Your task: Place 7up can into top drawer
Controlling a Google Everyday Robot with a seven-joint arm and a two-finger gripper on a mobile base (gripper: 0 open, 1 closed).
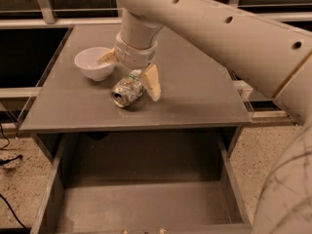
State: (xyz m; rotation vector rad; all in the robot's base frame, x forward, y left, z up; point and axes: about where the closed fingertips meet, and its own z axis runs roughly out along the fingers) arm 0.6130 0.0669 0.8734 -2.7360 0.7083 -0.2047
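The 7up can (126, 90) lies on its side on the grey tabletop (195, 91), its silver top facing the front left. My gripper (129, 71) hangs directly over the can and is open. One cream finger (152, 82) is down by the can's right side, and the other finger (105, 57) is at the rim of the white bowl. The can is not held. The top drawer (146, 199) is pulled open below the table's front edge, with nothing showing on its flat grey bottom.
A white bowl (94, 62) stands on the tabletop just left of the can. My big cream arm (234, 28) crosses the upper right and fills the right edge. Dark railings run behind the table, and a speckled floor lies on both sides.
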